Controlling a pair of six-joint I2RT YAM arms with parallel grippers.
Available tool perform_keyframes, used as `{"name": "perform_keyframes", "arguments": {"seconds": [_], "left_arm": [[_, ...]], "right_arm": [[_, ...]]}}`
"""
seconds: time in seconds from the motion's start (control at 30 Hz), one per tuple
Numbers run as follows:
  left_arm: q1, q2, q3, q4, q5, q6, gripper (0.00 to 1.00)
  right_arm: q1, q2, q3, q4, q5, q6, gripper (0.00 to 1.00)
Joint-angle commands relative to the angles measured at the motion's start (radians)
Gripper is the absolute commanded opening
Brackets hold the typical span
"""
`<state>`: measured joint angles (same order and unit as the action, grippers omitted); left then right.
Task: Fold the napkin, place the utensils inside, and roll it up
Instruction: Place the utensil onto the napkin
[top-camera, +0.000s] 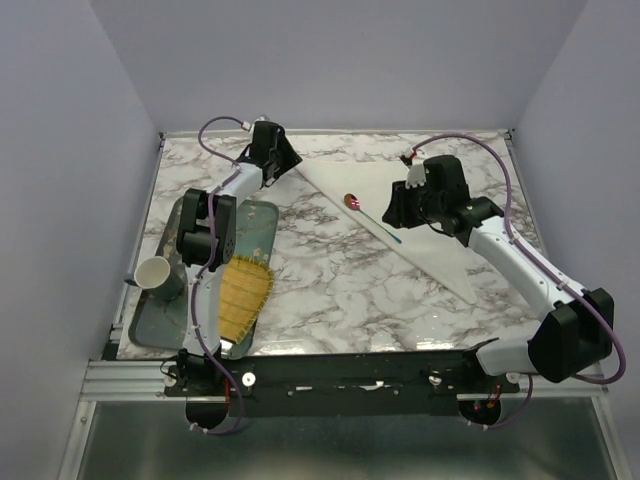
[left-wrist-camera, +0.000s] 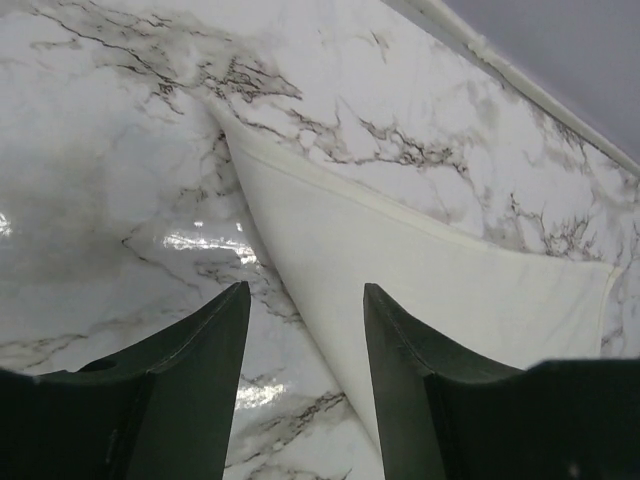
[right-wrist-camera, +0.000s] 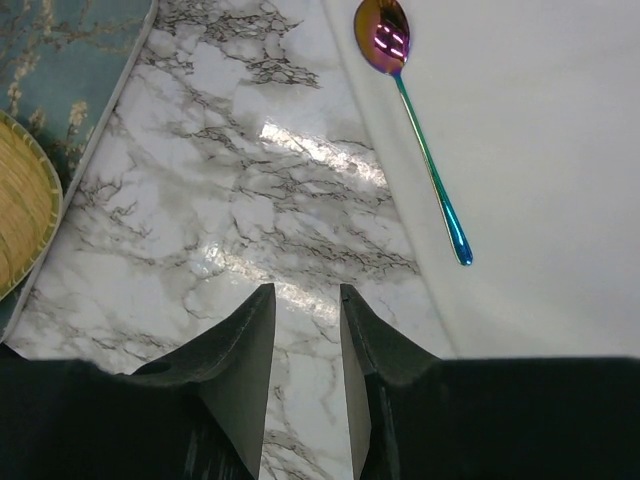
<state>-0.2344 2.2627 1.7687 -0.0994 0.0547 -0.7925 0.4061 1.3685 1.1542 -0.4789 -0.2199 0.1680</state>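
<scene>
Top external: glossy marble table (top-camera: 340, 285) under the napkin (top-camera: 425, 250), lilac walls (top-camera: 350, 60) around.

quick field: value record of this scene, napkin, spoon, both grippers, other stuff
napkin: cream cloth folded to a triangle, flat on the marble table
spoon: lies on the napkin near its folded edge, bowl toward the far side
left gripper: open, empty, at the napkin's far corner
right gripper: open, empty, over bare marble beside the napkin's edge
tray: teal, left side of the table, holds a yellow woven mat
cup: dark grey with a white inside, at the tray's left side
</scene>
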Motion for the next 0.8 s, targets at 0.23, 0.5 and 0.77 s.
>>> {"name": "perform_keyframes", "arguments": {"seconds": [0.23, 0.5, 0.77], "left_arm": [[0.069, 0.156, 0.064, 0.124, 0.011, -0.165, 0.53], [0.076, 0.233, 0.13, 0.176, 0.088, -0.224, 0.5], [0.075, 0.253, 0.141, 0.188, 0.099, -0.243, 0.45]], "right_arm": [[0.005, -0.062, -0.067, 0.083, 0.017, -0.008, 0.4], [0.005, -0.046, -0.067, 0.091, 0.017, -0.009, 0.4], [0.007, -0.039, -0.07, 0.095, 0.014, -0.01, 0.39]]}}
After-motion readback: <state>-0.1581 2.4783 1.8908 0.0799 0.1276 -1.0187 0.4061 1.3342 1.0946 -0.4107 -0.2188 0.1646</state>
